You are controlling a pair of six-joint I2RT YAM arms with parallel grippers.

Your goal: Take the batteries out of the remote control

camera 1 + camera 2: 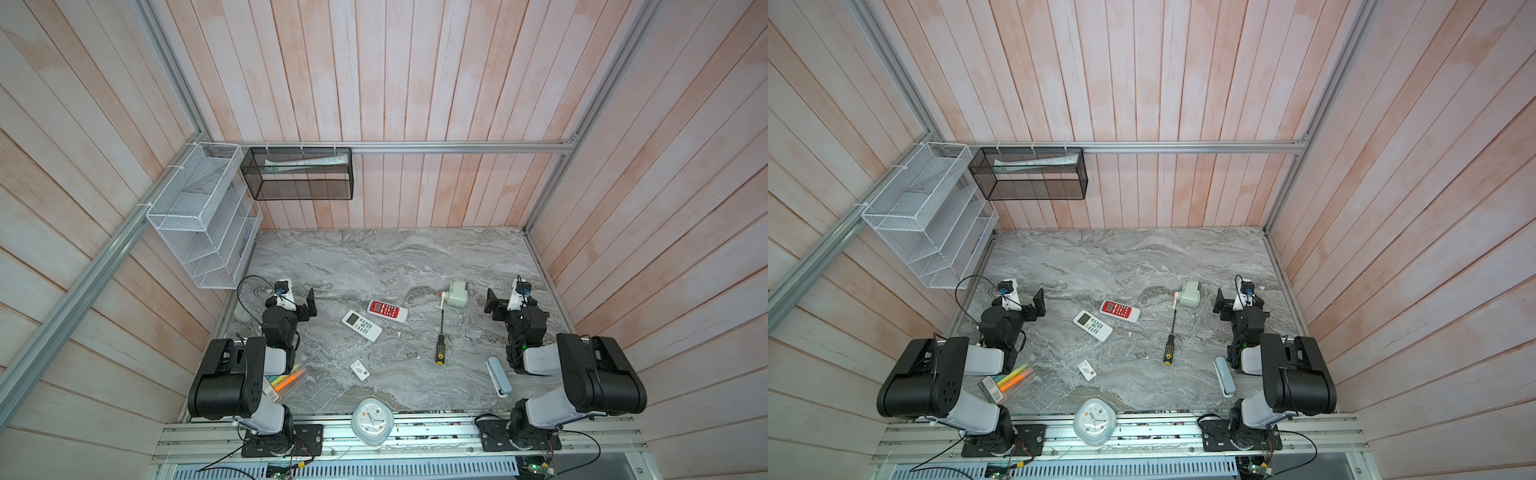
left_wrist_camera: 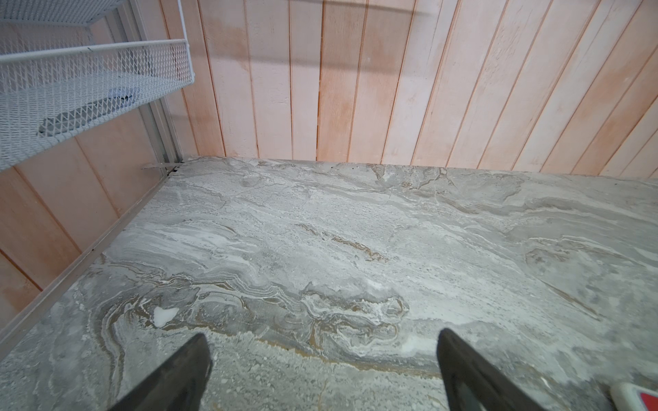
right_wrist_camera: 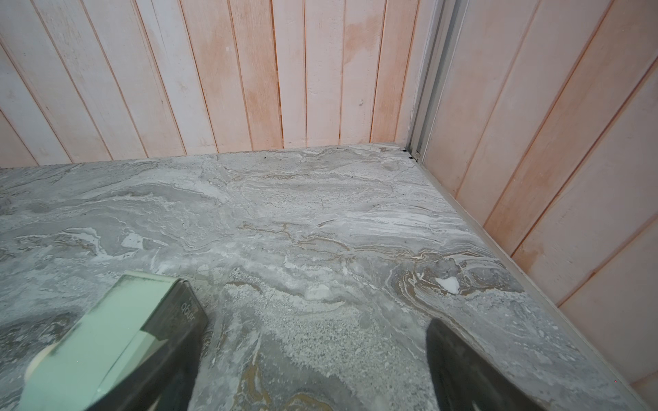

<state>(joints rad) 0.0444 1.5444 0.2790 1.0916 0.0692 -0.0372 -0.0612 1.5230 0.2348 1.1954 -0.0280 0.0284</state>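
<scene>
Two remote controls lie face up mid-table in both top views: a white one (image 1: 361,325) (image 1: 1092,325) and a red-and-white one (image 1: 387,311) (image 1: 1119,311), whose corner shows in the left wrist view (image 2: 639,396). No batteries show; they are hidden. My left gripper (image 1: 310,306) (image 1: 1040,305) (image 2: 322,334) hovers open to the left of the remotes, over bare marble. On the right side, beside a pale green pencil sharpener (image 1: 457,293) (image 3: 114,341), my right gripper (image 1: 490,304) (image 1: 1220,305) (image 3: 313,341) is open and empty.
A black-and-yellow screwdriver (image 1: 439,345) lies right of the remotes. A light blue case (image 1: 498,376), a small card (image 1: 360,369), a bag of highlighters (image 1: 286,380) and a clock (image 1: 372,419) lie near the front. A white mesh rack (image 1: 199,216) and a black basket (image 1: 299,174) hang on the walls.
</scene>
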